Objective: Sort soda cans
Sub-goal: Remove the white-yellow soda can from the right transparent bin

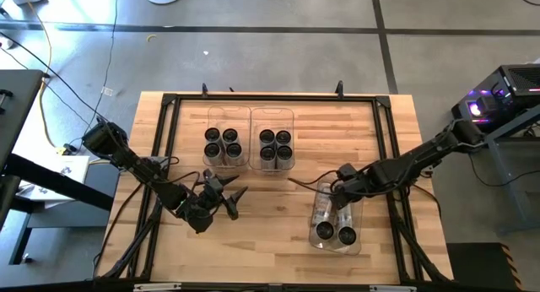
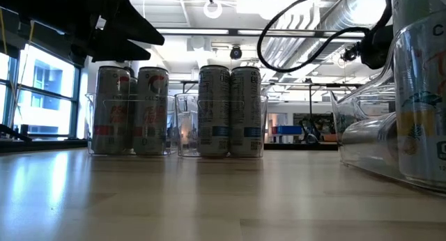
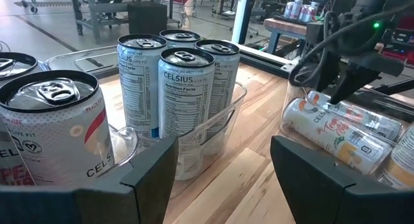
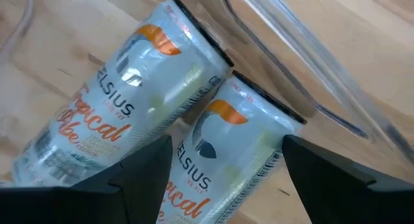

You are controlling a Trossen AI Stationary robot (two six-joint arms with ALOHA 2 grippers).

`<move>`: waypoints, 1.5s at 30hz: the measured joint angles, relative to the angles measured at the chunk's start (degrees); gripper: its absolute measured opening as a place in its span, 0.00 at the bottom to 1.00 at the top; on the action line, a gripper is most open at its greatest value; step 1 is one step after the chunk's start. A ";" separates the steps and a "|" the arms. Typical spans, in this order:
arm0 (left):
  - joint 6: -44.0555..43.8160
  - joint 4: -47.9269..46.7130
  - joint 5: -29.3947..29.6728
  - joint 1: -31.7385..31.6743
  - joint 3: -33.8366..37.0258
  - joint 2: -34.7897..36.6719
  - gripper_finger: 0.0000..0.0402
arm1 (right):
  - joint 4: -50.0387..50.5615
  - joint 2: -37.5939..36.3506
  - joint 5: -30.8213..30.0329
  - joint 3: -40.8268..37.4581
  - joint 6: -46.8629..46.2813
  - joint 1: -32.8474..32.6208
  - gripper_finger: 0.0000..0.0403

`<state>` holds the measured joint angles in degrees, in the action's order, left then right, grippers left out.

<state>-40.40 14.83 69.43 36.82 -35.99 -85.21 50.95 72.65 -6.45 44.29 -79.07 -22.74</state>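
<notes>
Two clear bins stand at the far middle. The left bin (image 1: pixel 228 115) holds several upright red-marked soda cans (image 1: pixel 223 144); the right bin (image 1: pixel 272 115) holds several upright blue-marked cans (image 3: pixel 184 98). A third bin (image 1: pixel 314 209) sits near the right front, with two upright cans (image 1: pixel 335 235) at its near end and two orange-marked cans (image 4: pixel 129 101) lying on their sides. My right gripper (image 4: pixel 226 143) points down over the lying cans, open, its fingers on either side of one can (image 4: pixel 223 162) without touching it. My left gripper (image 1: pixel 232 197) hovers open and level, nearer than the two far bins.
A black metal frame (image 1: pixel 169 102) runs around the tabletop's edges. Bare wood (image 1: pixel 270 241) lies between my two grippers and along the near edge. Beyond the table are cables on the floor and a lit device (image 1: pixel 498 94) to the right.
</notes>
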 joint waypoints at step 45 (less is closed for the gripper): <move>-0.96 -0.26 -0.05 -0.02 0.00 0.02 0.60 | 5.32 18.91 -2.17 7.20 -8.76 -3.91 0.72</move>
<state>-41.36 14.57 69.38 36.80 -35.99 -85.19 56.27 91.57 -8.62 51.48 -87.83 -26.65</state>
